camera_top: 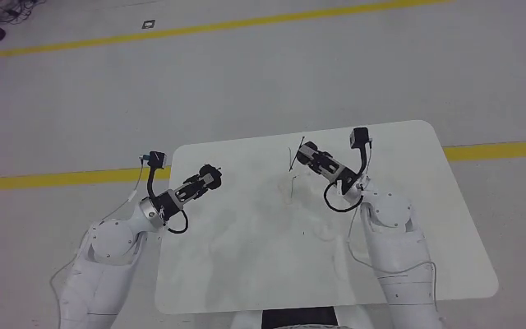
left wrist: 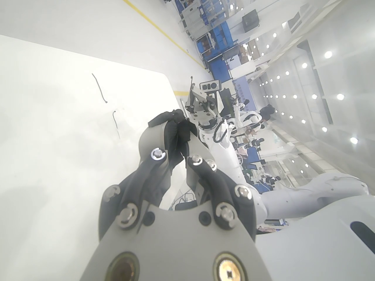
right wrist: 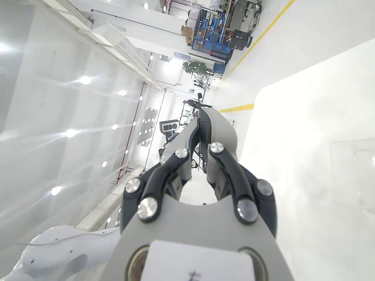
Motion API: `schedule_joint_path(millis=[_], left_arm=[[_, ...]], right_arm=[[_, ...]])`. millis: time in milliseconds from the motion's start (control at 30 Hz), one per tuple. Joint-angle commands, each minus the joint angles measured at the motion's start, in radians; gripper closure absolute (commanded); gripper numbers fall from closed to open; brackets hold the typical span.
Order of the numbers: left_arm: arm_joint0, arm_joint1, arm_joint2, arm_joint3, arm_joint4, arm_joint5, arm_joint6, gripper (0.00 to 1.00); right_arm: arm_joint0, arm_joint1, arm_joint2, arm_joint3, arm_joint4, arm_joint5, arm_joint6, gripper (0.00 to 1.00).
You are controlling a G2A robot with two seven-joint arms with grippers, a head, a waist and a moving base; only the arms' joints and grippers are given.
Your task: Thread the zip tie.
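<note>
Zip tie (right wrist: 199,100) sits pinched between the right fingers (right wrist: 220,125).

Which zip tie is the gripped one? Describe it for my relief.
Near the far edge of the white table hovers the right gripper. Pinched in it is a thin black zip tie, poking out both sides. Unlike the two loose zip ties lying flat nearby, it is off the surface.
</note>
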Motion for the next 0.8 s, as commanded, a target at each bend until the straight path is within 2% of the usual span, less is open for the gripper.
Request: schedule_joint_path(millis=[0,267,400,600,767], left_arm=[[0.0,0.0,0.0,0.0,0.0,0.0,0.0,1.0],[0.0,0.0,0.0,0.0,0.0,0.0,0.0,1.0],[0.0,0.0,0.0,0.0,0.0,0.0,0.0,1.0],[0.0,0.0,0.0,0.0,0.0,0.0,0.0,1.0],[0.0,0.0,0.0,0.0,0.0,0.0,0.0,1.0]], right_arm=[[-0.002,0.005,0.006,-0.029,0.031,-0.008,-0.021,1.0],[0.019,0.031,0.038,-0.095,0.099,-0.008,-0.075,1.0],[0.033,0.046,0.047,-0.115,0.087,-0.008,-0.1,1.0],[0.032,0.065,0.042,-0.099,0.092,-0.008,-0.117,1.0],[0.023,0.075,0.039,-0.097,0.043,-0.008,-0.139,1.0]])
